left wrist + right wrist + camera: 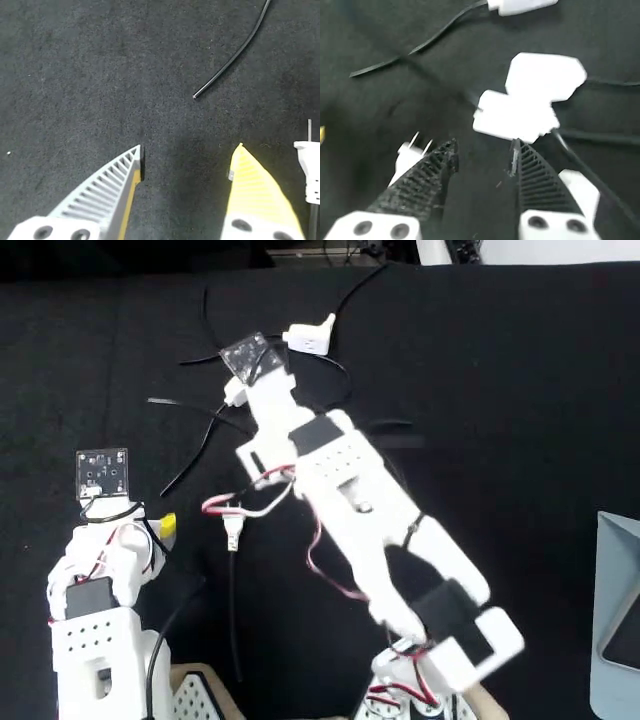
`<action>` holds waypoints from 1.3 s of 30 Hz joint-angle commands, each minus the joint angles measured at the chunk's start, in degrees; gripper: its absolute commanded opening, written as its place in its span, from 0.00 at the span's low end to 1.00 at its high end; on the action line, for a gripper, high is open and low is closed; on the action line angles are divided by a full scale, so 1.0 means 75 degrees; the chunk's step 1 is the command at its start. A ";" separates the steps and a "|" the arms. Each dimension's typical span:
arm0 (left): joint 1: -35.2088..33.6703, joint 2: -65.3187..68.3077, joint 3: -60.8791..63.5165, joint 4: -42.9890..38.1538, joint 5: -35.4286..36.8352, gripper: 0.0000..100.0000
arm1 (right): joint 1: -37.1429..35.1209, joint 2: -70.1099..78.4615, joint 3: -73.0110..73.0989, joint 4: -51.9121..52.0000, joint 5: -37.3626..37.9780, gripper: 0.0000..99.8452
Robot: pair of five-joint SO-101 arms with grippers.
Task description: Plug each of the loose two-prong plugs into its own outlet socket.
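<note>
**A:** What covers the desk (520, 390)?

**B:** Black cloth, matte and a little fuzzy, like felt.

**A:** And the left pincer (189, 147)?

**B:** It is spread wide, with bare cloth in the gap. Its fingers (252, 192) are tapering wedges with ribbed faces, one grey and one yellow.

**A:** Where is the plug?

**B:** One plug (306, 172), of white moulded plastic, lies flat just beside the yellow finger, outside the gap. A thin metal prong sticks out of its end, pointing the way the fingertips point. In the high view, the plug (233, 530) has its long axis running near to far. Its prongs point toward the far edge, and its dark cable trails back toward the arm bases.

**A:** Anything else nearby?

**B:** A thin, smooth black cord (230, 62) curves across the cloth, and its end lies ahead of the fingertips.

**A:** And the right pincer (482, 152)?

**B:** It is also parted and holds nothing. Its fingers are black and ribbed. The same plug (409, 155), white with two bare prongs, sits just beside one finger, with the prongs aimed roughly along it. Just past the tips are two chunky white blocks (545, 75) with cut corners, touching or overlapping. They are too blurred to tell which face carries sockets.
</note>
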 commanded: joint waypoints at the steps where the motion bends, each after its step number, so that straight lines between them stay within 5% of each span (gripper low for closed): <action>1: -0.0123 -0.0082 -0.0053 -0.0188 0.0000 0.28 | -0.0692 -0.0709 0.0838 -0.0023 -0.0340 0.16; 15: -0.0123 -0.0082 -0.0053 -0.0188 0.0000 0.28 | -0.1606 0.0053 0.2151 -0.2157 -0.0821 0.16; 39: -0.0111 -0.0082 -0.0053 -0.0188 0.0000 0.28 | -0.2051 0.0955 0.1061 -0.2743 -0.0281 0.16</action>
